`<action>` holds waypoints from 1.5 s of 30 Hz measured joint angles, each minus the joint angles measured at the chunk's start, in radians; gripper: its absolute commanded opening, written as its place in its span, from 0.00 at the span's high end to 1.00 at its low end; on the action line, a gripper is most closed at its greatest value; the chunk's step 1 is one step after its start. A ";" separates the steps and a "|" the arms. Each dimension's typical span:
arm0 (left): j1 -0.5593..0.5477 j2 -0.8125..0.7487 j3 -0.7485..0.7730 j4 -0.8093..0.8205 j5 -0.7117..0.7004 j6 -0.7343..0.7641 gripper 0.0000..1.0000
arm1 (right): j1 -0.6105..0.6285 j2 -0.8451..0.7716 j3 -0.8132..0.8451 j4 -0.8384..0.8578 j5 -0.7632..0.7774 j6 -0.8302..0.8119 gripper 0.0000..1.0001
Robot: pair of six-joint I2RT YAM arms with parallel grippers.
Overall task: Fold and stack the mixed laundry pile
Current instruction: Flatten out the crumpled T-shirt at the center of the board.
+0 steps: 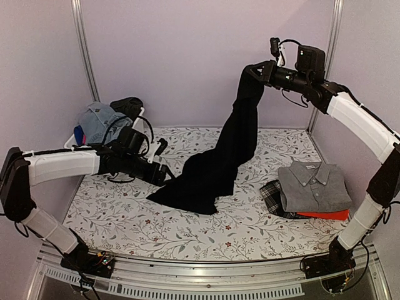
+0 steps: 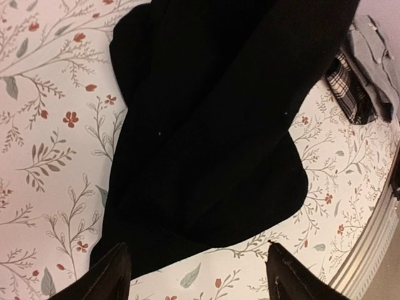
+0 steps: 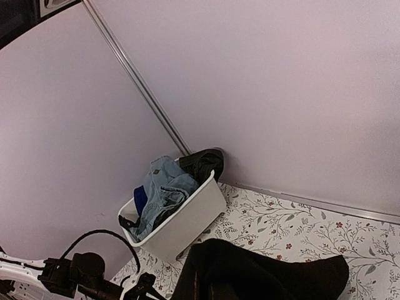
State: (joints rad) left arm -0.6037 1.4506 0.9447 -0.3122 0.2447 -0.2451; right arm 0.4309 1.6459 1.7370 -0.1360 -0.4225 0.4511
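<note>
Currently the spreading-out step: right gripper (image 1: 255, 70) clamped on the black garment (image 1: 215, 169), cloth trailing down from it onto the table (image 1: 250, 219); left gripper (image 2: 197, 253) spread wide, hem just ahead of it, probably needing a pinch there next.

No readable text, label or number, so far as visible.

Table (image 1: 250, 231), floral-patterned surface, carries 3 items: a white tub (image 3: 187, 215) at the far left, the lower end of a black garment (image 1: 206, 178) at centre, and at right 1 stack, plaid cloth (image 1: 272, 194) and red shirt (image 1: 331, 215) beneath a folded grey shirt (image 1: 312, 184).
</note>
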 measured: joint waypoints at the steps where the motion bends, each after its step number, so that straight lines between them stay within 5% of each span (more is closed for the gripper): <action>1: 0.011 0.028 -0.003 -0.005 0.014 -0.010 0.31 | 0.000 0.000 -0.002 -0.003 0.008 -0.003 1.00; 5: 0.056 0.087 -0.022 0.016 0.080 -0.060 0.31 | -0.007 -0.018 -0.049 -0.013 0.088 -0.013 1.00; 12: 0.131 0.107 -0.088 0.123 0.202 -0.201 0.52 | -0.085 -0.092 -0.193 -0.013 0.135 0.006 1.00; 21: 0.178 0.220 -0.087 0.200 0.265 -0.362 0.56 | -0.090 -0.102 -0.239 0.004 0.130 0.032 1.00; 32: 0.183 0.347 -0.028 0.193 0.238 -0.416 0.57 | -0.091 -0.102 -0.240 0.009 0.129 0.032 1.00; 42: 0.183 0.405 0.035 0.218 0.270 -0.438 0.79 | -0.091 -0.102 -0.240 0.009 0.129 0.031 1.00; 45: 0.181 0.407 0.042 0.231 0.286 -0.437 0.79 | -0.091 -0.102 -0.240 0.009 0.130 0.031 1.00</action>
State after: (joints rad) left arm -0.4225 1.8572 0.9871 -0.0814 0.5304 -0.6819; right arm 0.3401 1.5436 1.4971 -0.1272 -0.2924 0.4824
